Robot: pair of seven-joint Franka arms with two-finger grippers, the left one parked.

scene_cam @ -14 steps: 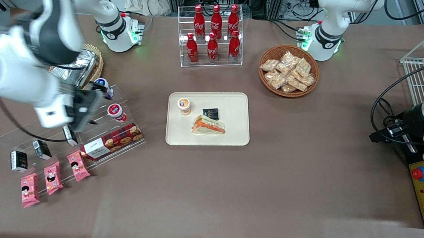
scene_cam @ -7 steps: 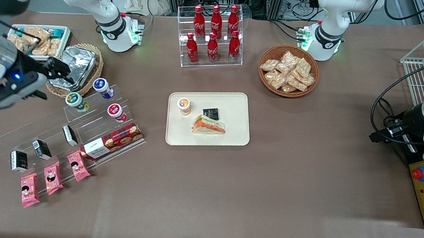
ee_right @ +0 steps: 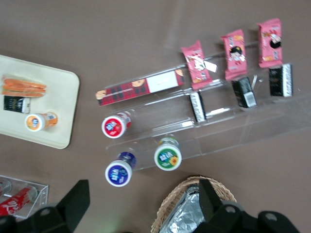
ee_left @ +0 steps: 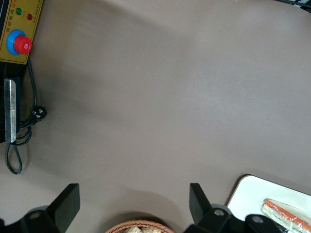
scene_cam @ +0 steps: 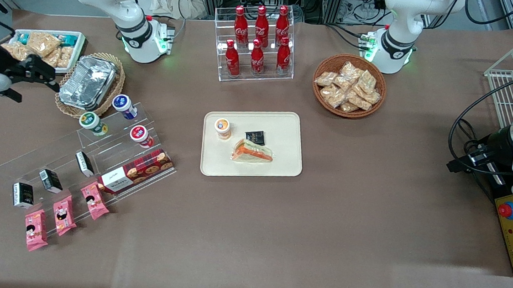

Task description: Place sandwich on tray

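The sandwich (scene_cam: 252, 152), a clear-wrapped wedge with an orange and green filling edge, lies on the cream-beige tray (scene_cam: 285, 132) in the middle of the table. It also shows in the right wrist view (ee_right: 23, 86) on the tray (ee_right: 60, 92), and in the left wrist view (ee_left: 284, 216). My right gripper (scene_cam: 44, 74) is open and empty. It hangs high at the working arm's end of the table, well away from the tray, above the edge of a wicker basket of foil containers (ee_right: 194, 213). Its fingers stand wide apart in the right wrist view (ee_right: 143, 184).
A small orange cup (scene_cam: 223, 128) and a black packet (scene_cam: 255, 137) share the tray. Nearby are an acrylic stand with yoghurt cups (scene_cam: 122, 106), a cookie box (scene_cam: 137, 171), pink packets (scene_cam: 64, 213), a cola bottle rack (scene_cam: 258, 39), a round basket of snack packets (scene_cam: 349, 85) and a white snack tray (scene_cam: 44, 45).
My right arm has swung away from the acrylic stand toward the working arm's end of the table, uncovering the foil basket and snack tray. The sandwich and tray have not moved.
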